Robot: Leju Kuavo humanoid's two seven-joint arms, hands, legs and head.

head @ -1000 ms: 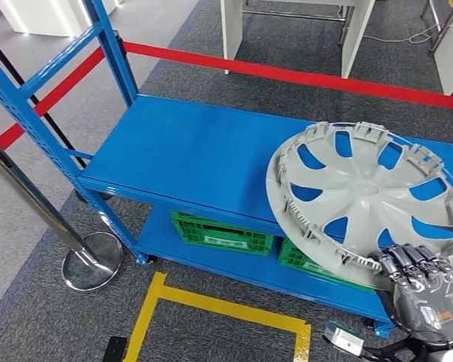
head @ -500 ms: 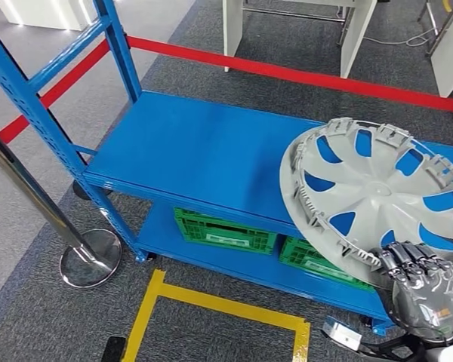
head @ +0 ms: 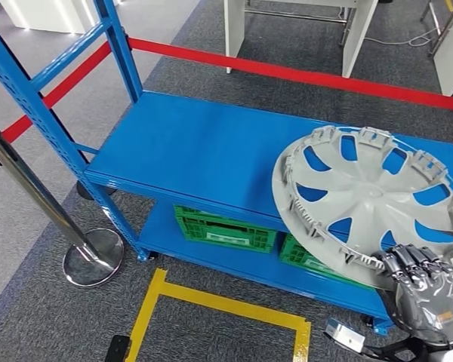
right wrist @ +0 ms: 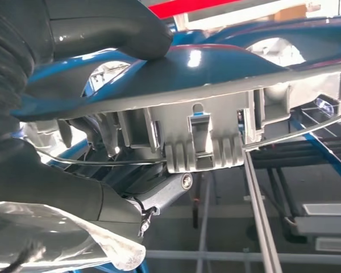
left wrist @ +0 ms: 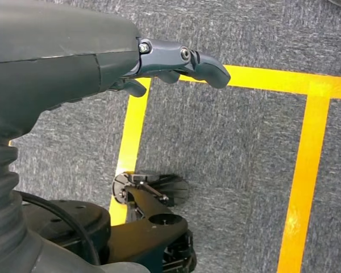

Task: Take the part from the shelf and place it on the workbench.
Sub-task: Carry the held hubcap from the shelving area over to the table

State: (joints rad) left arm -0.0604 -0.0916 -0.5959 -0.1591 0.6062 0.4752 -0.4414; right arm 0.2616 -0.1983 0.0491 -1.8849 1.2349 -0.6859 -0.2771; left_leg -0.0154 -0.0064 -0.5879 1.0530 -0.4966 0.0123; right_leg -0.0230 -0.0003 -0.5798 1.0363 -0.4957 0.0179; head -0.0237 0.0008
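The part is a grey wheel cover [head: 372,200] with blue showing through its openings. It lies tilted over the right end of the blue shelf's top board [head: 201,151], and its near rim juts past the shelf's front edge. My right hand [head: 426,298] grips that near rim from below and in front. In the right wrist view the thumb [right wrist: 117,28] presses on the cover's face, with the ribbed rim and clips [right wrist: 194,142] beneath it. My left hand [left wrist: 177,60] hangs over the carpet, fingers stretched out and holding nothing.
Green crates [head: 224,230] sit on the shelf's lower board. A red barrier tape [head: 304,75] runs behind the shelf, and a chrome stanchion [head: 41,204] stands at its left. Yellow floor tape [head: 213,305] marks a square in front. White table legs [head: 232,30] stand beyond the tape.
The wheel cover, held in my right hand, swung a little to the right and then back left and slightly lower. The head view shifted a little. The left hand is not shown earlier.
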